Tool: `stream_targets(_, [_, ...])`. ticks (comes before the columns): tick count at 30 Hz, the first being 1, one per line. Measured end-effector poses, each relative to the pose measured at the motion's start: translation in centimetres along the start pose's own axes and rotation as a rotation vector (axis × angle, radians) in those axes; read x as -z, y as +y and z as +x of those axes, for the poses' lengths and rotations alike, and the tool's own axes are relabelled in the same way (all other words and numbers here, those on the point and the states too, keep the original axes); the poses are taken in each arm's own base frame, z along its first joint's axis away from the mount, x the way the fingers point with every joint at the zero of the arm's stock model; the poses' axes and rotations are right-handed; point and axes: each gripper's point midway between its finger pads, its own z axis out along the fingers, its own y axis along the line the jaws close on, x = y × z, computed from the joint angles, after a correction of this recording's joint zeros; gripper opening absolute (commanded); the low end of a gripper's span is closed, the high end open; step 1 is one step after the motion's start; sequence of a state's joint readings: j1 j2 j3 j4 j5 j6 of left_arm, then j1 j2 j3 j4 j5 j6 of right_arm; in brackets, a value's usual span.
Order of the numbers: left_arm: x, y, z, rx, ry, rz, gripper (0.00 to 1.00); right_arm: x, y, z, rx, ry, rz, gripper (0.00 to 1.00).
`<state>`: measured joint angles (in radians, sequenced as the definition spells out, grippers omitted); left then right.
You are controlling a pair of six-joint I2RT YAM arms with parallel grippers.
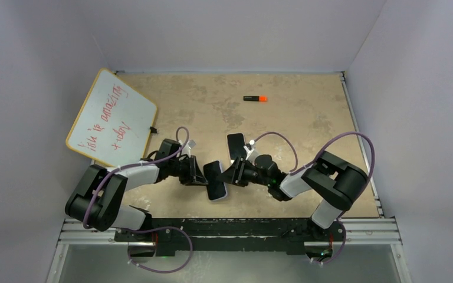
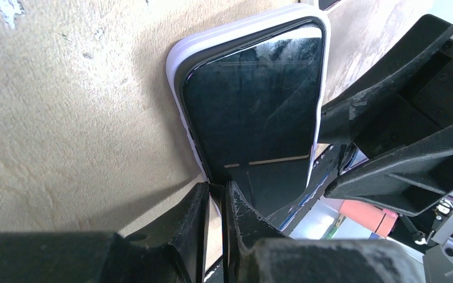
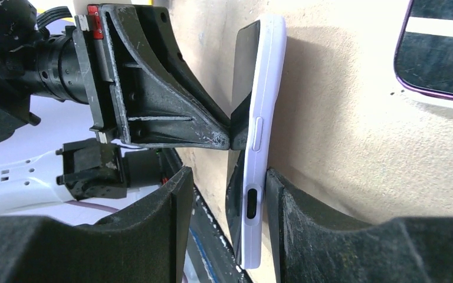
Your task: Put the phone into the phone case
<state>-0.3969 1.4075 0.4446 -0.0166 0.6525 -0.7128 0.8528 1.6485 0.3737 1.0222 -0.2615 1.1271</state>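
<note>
- Top external view: the phone [image 1: 215, 178] sits between both arms, near the front of the counter [image 1: 307, 118], and seems partly inside the white phone case [image 2: 176, 65].
- The left pincer [image 2: 219, 206] is nearly closed and nips the case edge.
- The right pincer [image 3: 227, 177] is half wide around the case, not squeezing.
- The phone looks hard, slippery and breakable, so hold its long sides and push gently.

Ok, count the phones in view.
2. One phone rests in the white case, pinched by the left gripper, the right gripper astride it; the other phone, purple-rimmed, lies flat just beyond. None apparently hidden.
</note>
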Motion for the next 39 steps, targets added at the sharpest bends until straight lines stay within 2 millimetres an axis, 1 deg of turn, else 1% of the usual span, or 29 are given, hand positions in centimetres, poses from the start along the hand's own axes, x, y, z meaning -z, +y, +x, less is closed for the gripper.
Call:
stream_targets(5, [0.1, 0.0, 0.4, 0.009, 0.002, 0.008, 0.15, -0.6, 0.0, 0.8, -0.025, 0.034, -0.043, 0.49])
stream_targets(6, [0.1, 0.0, 0.5, 0.009, 0.004, 0.010, 0.15, -0.6, -0.1, 1.0, -0.028, 0.039, -0.044, 0.48])
stream_targets(10, [0.1, 0.0, 0.7, 0.019, 0.009, 0.013, 0.14, -0.7, 0.1, 1.1, -0.032, 0.046, -0.052, 0.36])
stream_targets(14, [0.1, -0.2, 1.0, 0.028, 0.012, 0.037, 0.15, -0.7, -0.3, 1.3, -0.033, 0.051, -0.038, 0.24])
stream_targets(16, [0.1, -0.6, 1.5, 0.044, 0.028, 0.065, 0.19, -0.7, -0.3, 1.3, -0.034, 0.055, -0.035, 0.12])
stream_targets(18, [0.3, -1.0, 1.8, 0.053, 0.035, 0.084, 0.26, -0.7, -0.5, 1.5, -0.034, 0.061, -0.026, 0.00])
stream_targets(19, [0.5, -1.2, 1.8, 0.050, 0.031, 0.091, 0.32, -0.7, -0.7, 1.5, -0.039, 0.063, -0.019, 0.00])
stream_targets(20, [0.7, -1.4, 1.8, 0.043, 0.027, 0.096, 0.42, -0.7, -0.7, 1.5, -0.040, 0.064, -0.018, 0.00])
stream_targets(22, [1.4, -2.2, 1.7, 0.023, 0.013, 0.114, 0.57, -0.7, -0.4, 1.5, -0.041, 0.064, -0.027, 0.00])
stream_targets(23, [1.7, -2.7, 1.5, 0.011, 0.008, 0.121, 0.66, -0.7, -0.3, 1.5, -0.041, 0.067, -0.029, 0.00])
stream_targets(24, [2.1, -3.4, 1.2, -0.008, -0.007, 0.132, 0.75, -0.6, -0.2, 1.5, -0.041, 0.070, -0.031, 0.00])
stream_targets(25, [2.7, -4.3, 0.7, -0.039, -0.026, 0.146, 0.81, -0.5, -0.2, 1.4, -0.042, 0.068, -0.032, 0.00])
stream_targets(26, [3.3, -5.3, 0.2, -0.073, -0.055, 0.162, 0.84, -0.3, 0.1, 1.2, -0.041, 0.063, -0.038, 0.00])
stream_targets(28, [4.8, -7.4, -0.8, -0.136, -0.109, 0.202, 0.87, 0.3, 0.7, 0.8, -0.037, 0.050, -0.058, 0.00])
stream_targets(30, [6.2, -9.4, -1.5, -0.193, -0.153, 0.242, 0.89, 1.5, 2.0, 0.1, -0.027, 0.020, -0.096, 0.00])
stream_targets(32, [7.4, -11.0, -2.0, -0.234, -0.178, 0.265, 0.89, 2.3, 3.4, -0.6, -0.015, -0.005, -0.131, 0.00])
stream_targets(37, [9.6, -13.1, -2.4, -0.296, -0.227, 0.281, 0.88, 5.0, 7.9, -2.6, 0.033, -0.093, -0.232, 0.00])
stream_targets(39, [10.3, -13.7, -2.5, -0.311, -0.239, 0.290, 0.88, 6.0, 9.2, -3.3, 0.050, -0.126, -0.260, 0.00])
